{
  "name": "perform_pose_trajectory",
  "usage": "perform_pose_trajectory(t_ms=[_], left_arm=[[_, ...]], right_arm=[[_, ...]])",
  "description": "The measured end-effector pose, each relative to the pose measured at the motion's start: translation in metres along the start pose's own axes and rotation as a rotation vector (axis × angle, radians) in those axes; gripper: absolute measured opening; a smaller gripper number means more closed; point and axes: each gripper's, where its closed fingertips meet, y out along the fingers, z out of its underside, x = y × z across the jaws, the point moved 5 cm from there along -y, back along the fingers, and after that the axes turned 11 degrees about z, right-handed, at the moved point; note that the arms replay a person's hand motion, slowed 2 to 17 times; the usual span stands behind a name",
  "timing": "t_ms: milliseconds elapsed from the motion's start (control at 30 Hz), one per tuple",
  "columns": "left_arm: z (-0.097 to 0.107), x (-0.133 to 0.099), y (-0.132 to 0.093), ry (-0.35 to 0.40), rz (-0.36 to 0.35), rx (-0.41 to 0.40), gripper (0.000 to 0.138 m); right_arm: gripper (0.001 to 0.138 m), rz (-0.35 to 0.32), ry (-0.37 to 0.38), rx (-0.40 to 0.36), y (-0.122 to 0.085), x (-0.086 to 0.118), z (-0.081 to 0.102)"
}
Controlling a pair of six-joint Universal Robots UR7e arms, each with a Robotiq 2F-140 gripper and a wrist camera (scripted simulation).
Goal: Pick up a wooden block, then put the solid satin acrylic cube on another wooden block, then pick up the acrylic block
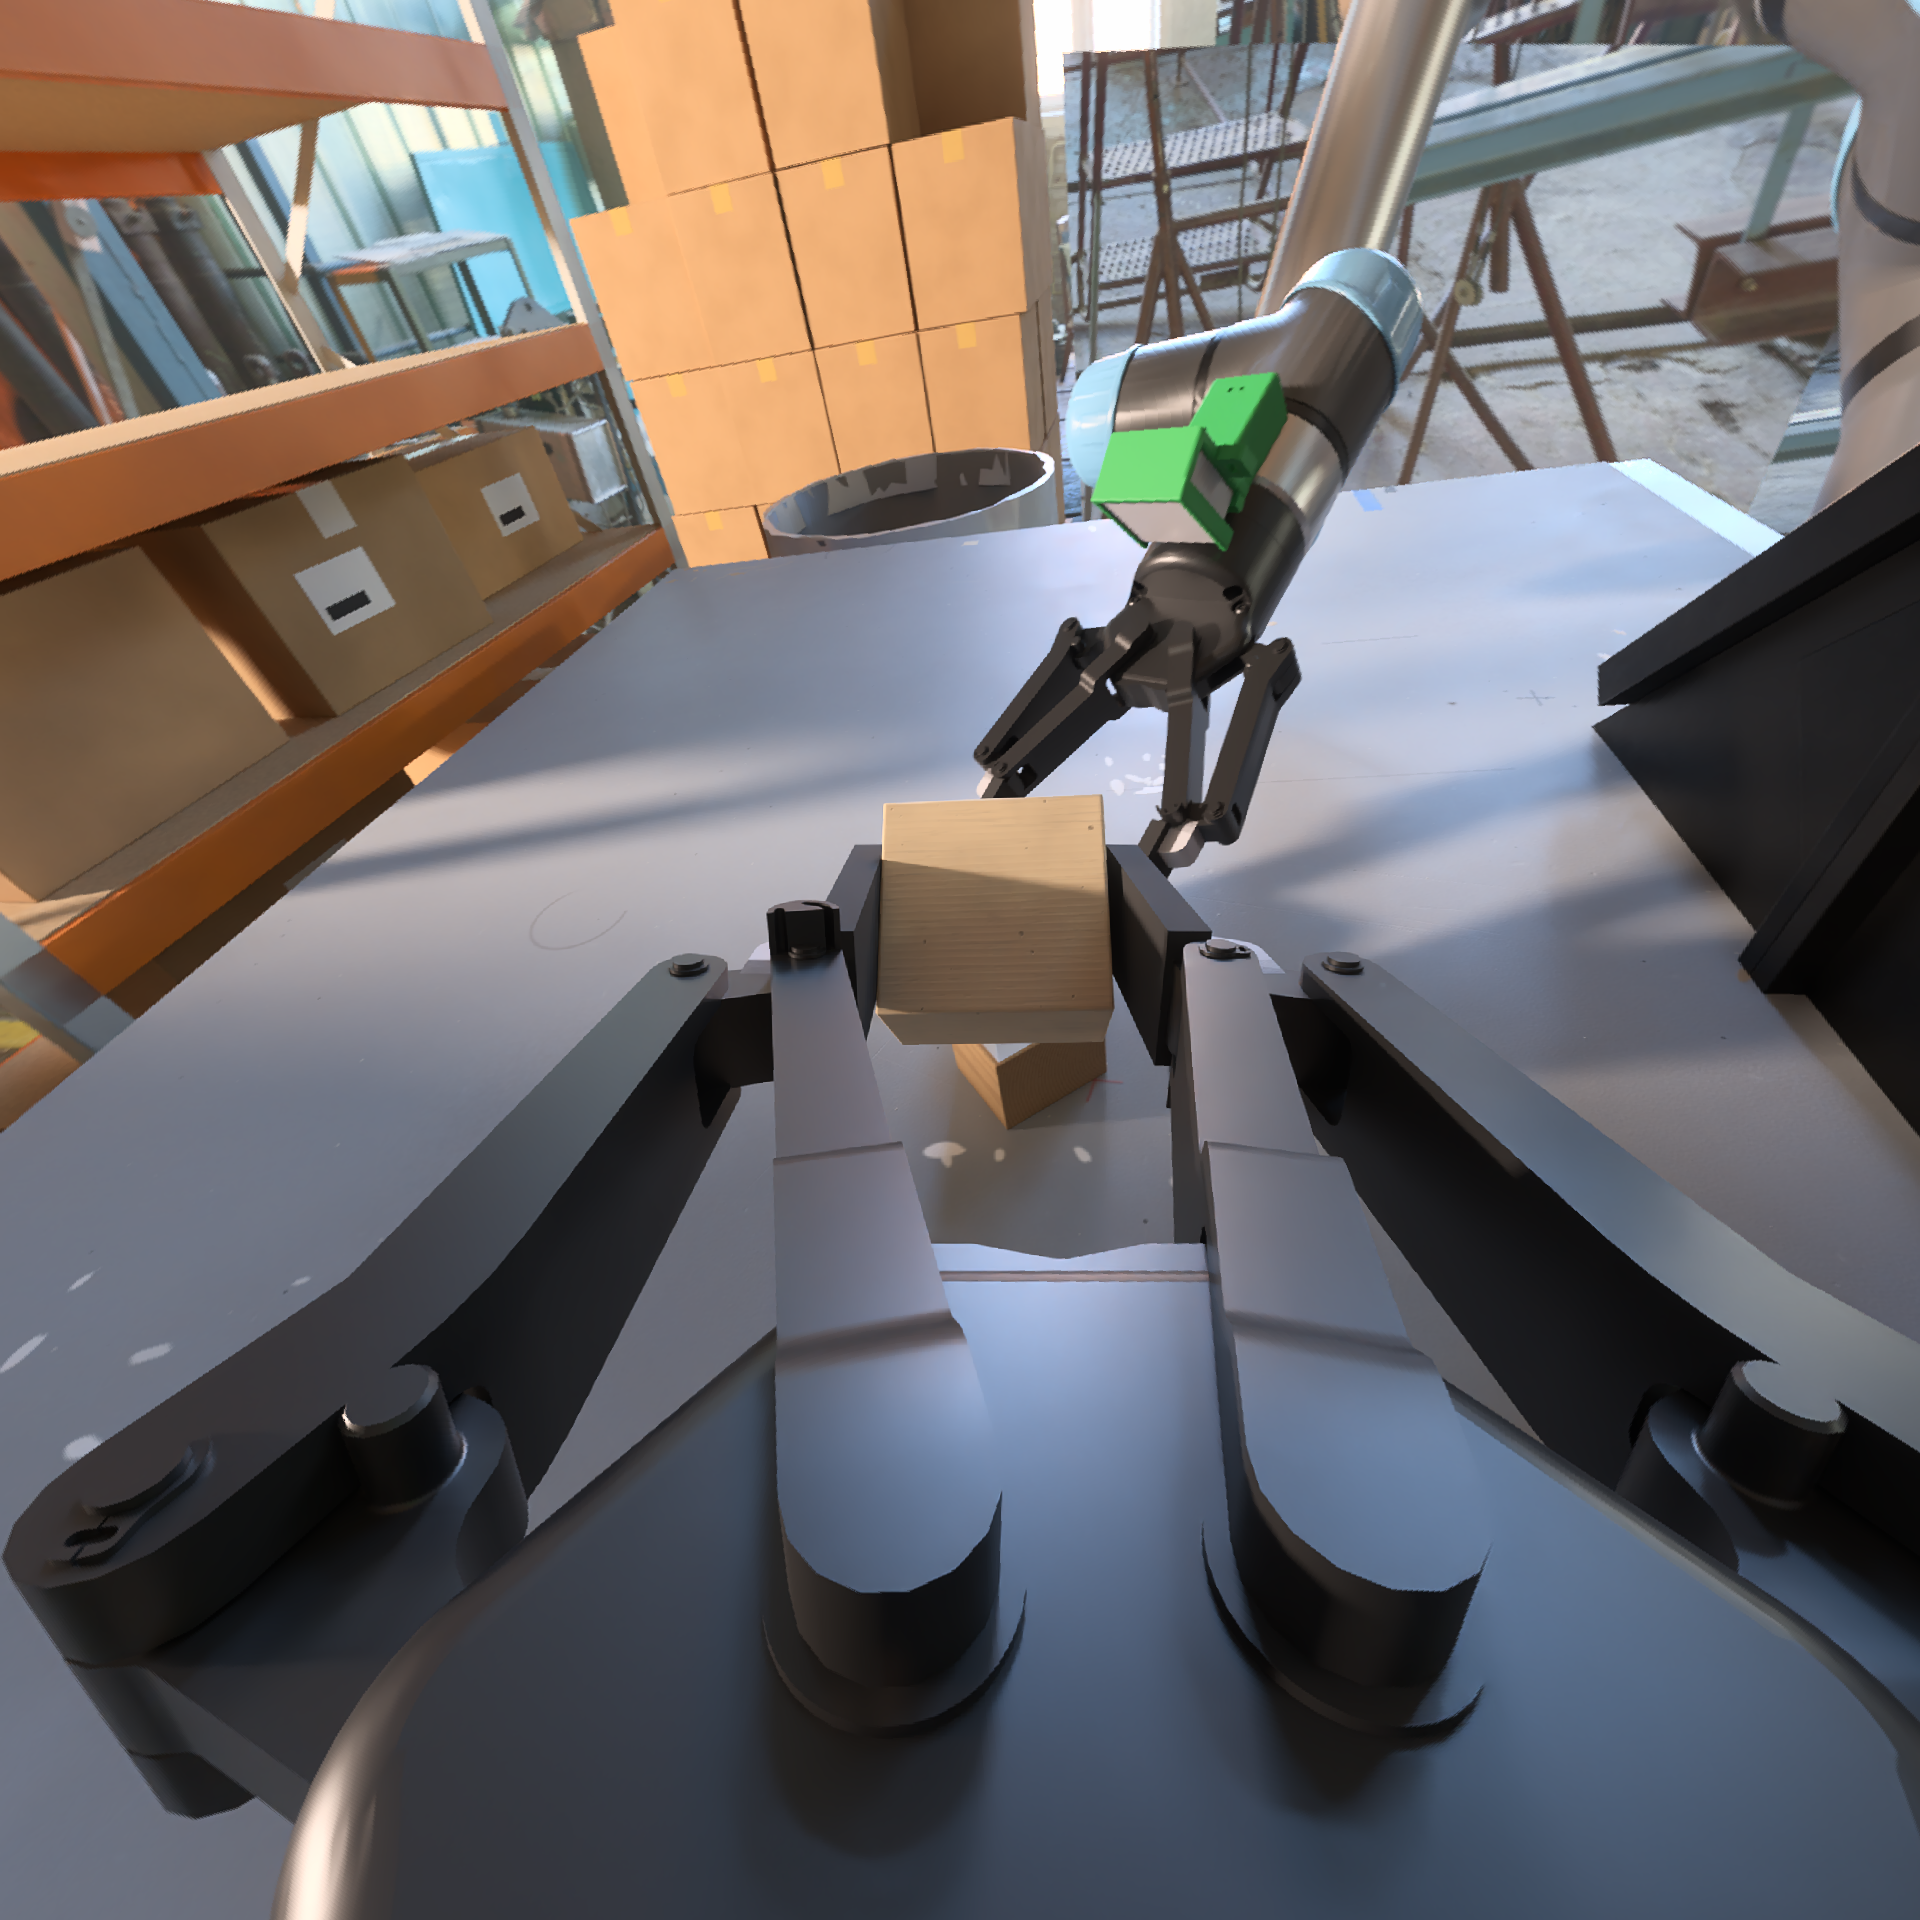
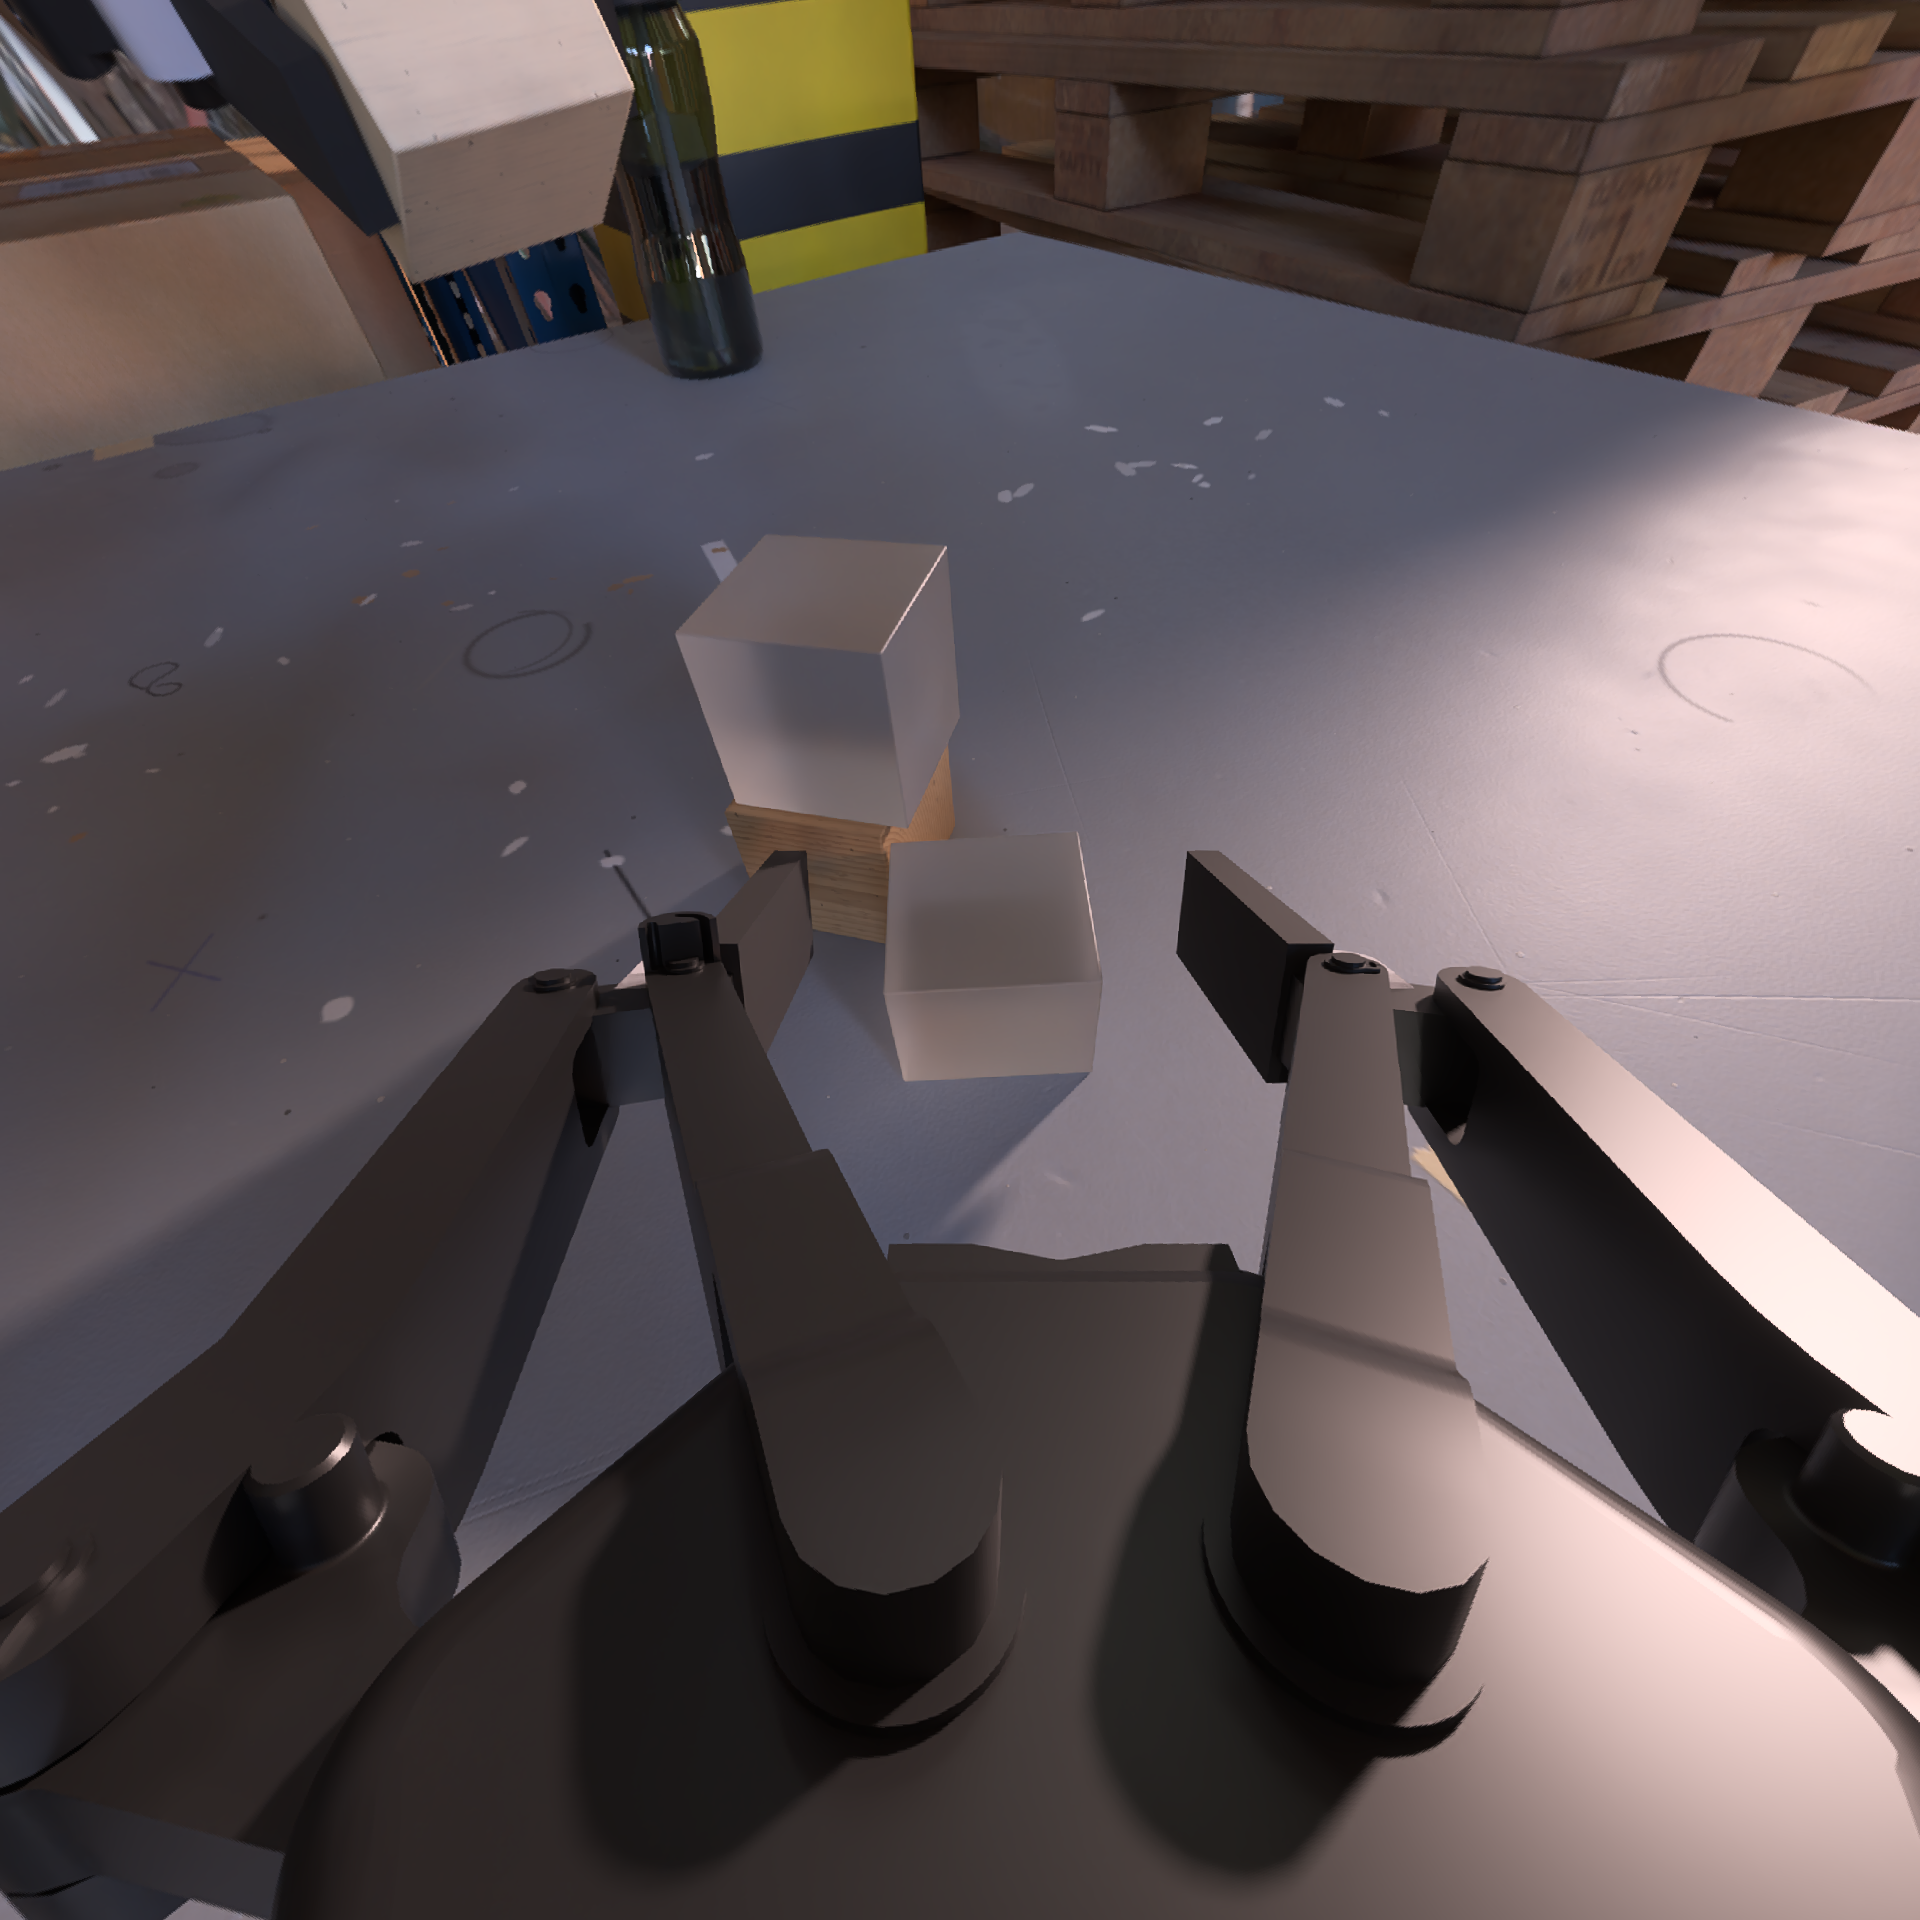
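My left gripper (image 1: 995, 925) is shut on a pale wooden block (image 1: 995, 914) and holds it above the grey table (image 1: 520, 1039). This block also shows at the top left of the right wrist view (image 2: 499, 114). Under it a second wooden block (image 1: 1034, 1081) stands on the table. In the right wrist view a frosted acrylic cube (image 2: 821, 675) sits on that wooden block (image 2: 831, 878). A second frosted acrylic block (image 2: 987, 956) lies on the table beside the stack. My right gripper (image 2: 997, 935) is open, its fingers either side of this block and apart from it.
A dark glass bottle (image 2: 686, 208) stands at the table's far edge. A black box (image 1: 1787, 748) sits on the table's right side. The right arm (image 1: 1299, 374) reaches in from behind. Shelves with cardboard boxes (image 1: 312, 582), a grey bin (image 1: 914, 499) and wooden pallets (image 2: 1455, 156) surround the table.
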Motion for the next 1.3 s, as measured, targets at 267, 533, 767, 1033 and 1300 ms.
perform_pose_trajectory(t_ms=[267, 533, 767, 1033, 1300], left_arm=[[-0.001, -0.008, 0.014, 0.025, 0.06, 0.007, 0.056], [0.001, -0.005, 0.027, 0.095, 0.067, 0.068, 0.056], [0.0, 0.004, 0.039, 0.189, 0.088, 0.145, 0.056], [-0.003, 0.008, 0.055, 0.272, 0.187, 0.193, 0.056], [-0.005, 0.013, 0.068, 0.337, 0.281, 0.237, 0.056]], right_arm=[[0.07, -0.027, -0.002, 0.034, 0.006, 0.002, 0.005], [0.052, -0.052, 0.004, 0.039, 0.006, 0.004, 0.004], [0.052, -0.069, -0.001, 0.036, 0.003, 0.006, 0.003], [0.052, -0.055, 0.006, 0.028, 0.0, 0.003, 0.003], [0.052, -0.04, 0.027, 0.013, -0.003, -0.001, 0.003]])
